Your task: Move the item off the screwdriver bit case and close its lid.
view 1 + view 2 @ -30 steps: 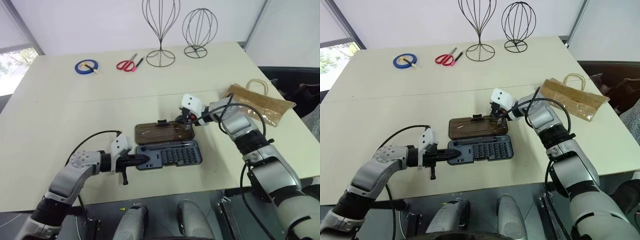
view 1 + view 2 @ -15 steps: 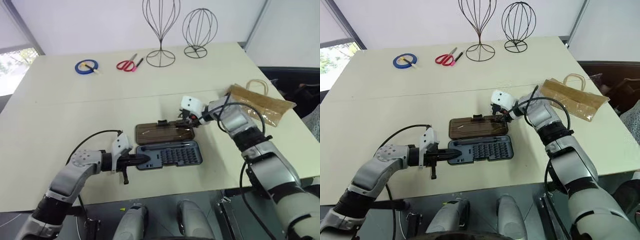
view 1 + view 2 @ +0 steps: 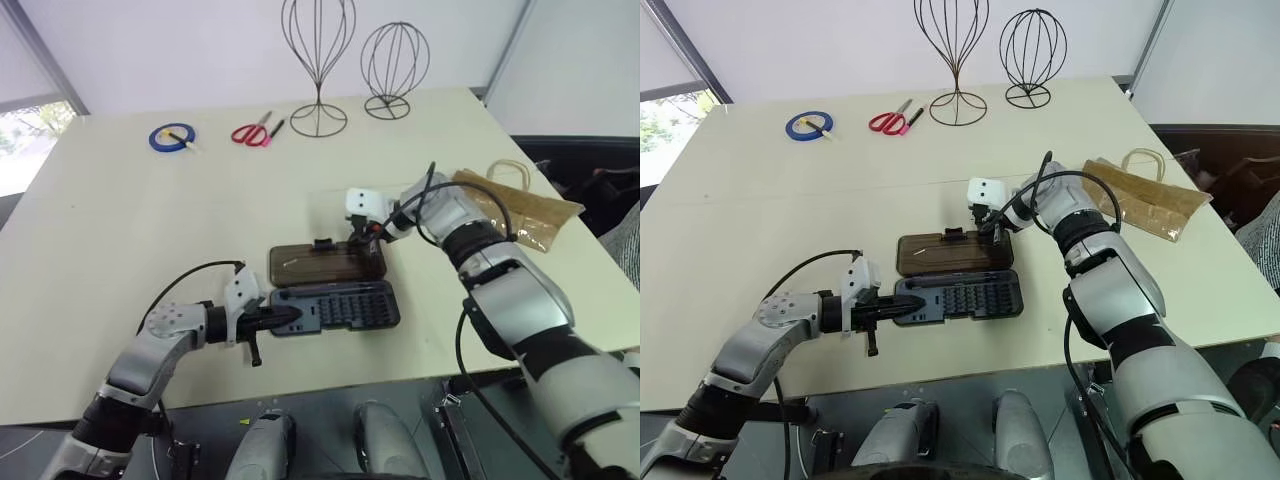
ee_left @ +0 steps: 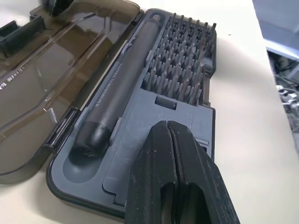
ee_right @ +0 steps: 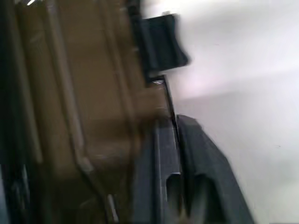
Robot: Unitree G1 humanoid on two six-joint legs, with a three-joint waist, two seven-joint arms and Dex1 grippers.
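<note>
the screwdriver bit case (image 3: 335, 307) lay open near the table's (image 3: 120, 240) front edge, its lid (image 3: 325, 264) flat behind it. the left gripper (image 4: 175, 140), fingers pressed together, rested on the tray's left end. the right gripper (image 5: 176, 135), closed and empty, was at the lid's far edge. the item (image 3: 520, 205) lay far right.

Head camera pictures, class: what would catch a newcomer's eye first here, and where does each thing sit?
First, the open screwdriver bit case at the table's near middle, its brown lid lying flat behind the tray. The left end effector presses, shut, on the tray's left end, while the right end effector is shut at the lid's far right corner. The brown paper bag lies apart at the right edge, and two wire stands rise at the far side.
</note>
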